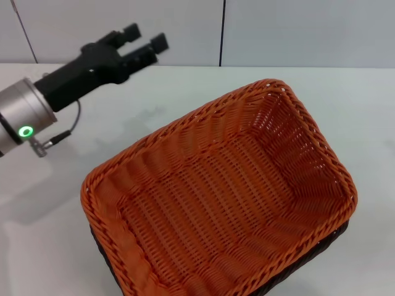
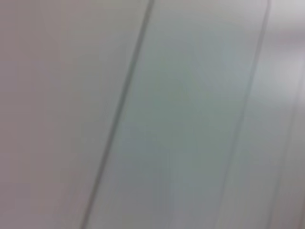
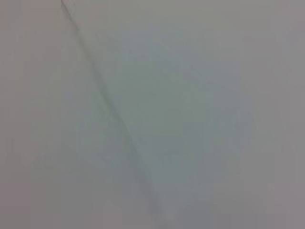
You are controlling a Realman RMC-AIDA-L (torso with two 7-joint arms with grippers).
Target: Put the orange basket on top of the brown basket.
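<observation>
The orange basket (image 1: 222,197) is seen sitting inside the top of the brown basket (image 1: 338,232), on the white table (image 1: 345,98). Only thin dark strips of the brown basket are seen, peeking out under the orange rim along the near right side and at the near left corner. The orange basket is turned at a slant, with one corner pointing away toward the wall and nothing seen inside it. The left gripper (image 1: 145,41) is held up in the air on the left, well apart from both baskets and over the far part of the table. Its two black fingers (image 1: 131,31) are spread apart, and nothing is held between them. A small green light (image 1: 26,131) is lit on the silver part of the left arm. The right gripper is not seen in the head view. Only pale wall panels (image 2: 190,114) with thin dark lines are seen in both wrist views
</observation>
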